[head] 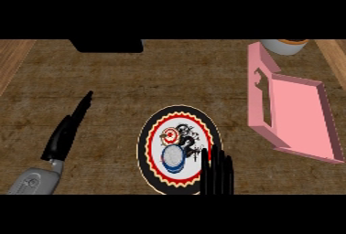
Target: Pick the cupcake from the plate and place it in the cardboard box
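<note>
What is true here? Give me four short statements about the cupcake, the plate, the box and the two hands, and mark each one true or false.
1. The white-topped cupcake in a blue wrapper sits on the round, black-rimmed patterned plate. True.
2. The open pink box lies left of the plate. False: it lies to the plate's right.
3. The right hand is curled round the cupcake. False: its fingers are straight, over the plate's lower right edge, beside the cupcake.
4. The left hand is over the brown wooden counter, left of the plate, fingers straight. True.
</note>
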{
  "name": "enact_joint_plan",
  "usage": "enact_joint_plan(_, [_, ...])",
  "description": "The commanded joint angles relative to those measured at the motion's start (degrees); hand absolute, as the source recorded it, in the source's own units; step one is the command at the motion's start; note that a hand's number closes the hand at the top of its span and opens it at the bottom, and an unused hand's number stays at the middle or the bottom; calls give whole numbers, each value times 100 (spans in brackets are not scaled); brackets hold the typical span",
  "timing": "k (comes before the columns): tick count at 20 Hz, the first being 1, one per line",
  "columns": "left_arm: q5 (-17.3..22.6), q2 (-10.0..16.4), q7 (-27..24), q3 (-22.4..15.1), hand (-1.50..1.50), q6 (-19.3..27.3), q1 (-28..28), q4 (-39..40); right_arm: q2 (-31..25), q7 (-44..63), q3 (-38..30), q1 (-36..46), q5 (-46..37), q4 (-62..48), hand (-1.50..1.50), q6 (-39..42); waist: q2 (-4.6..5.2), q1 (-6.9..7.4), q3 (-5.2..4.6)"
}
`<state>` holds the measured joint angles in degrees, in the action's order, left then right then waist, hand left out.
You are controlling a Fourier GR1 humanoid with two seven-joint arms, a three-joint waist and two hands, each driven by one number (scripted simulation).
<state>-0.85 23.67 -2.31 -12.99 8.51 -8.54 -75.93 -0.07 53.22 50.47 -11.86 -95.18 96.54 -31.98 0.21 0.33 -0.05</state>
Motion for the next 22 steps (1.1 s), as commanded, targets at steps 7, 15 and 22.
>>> enact_joint_plan(7, [-101,-67,33,304,0,-283,-180,119,5,1493,108,2453,1263,-1595,-150,171,-7,30,6])
enact_joint_plan(15, [-361,-365,125,190,0,-123,204,-209,4,1934,417,2701,1349,-2075,-150,-211,-21,49,8])
enact_joint_plan(22, [-398,-295,-167,430,0,-432,-60,213,3,1872,560,3338,2152,-2531,-150,-367,-6,59,7])
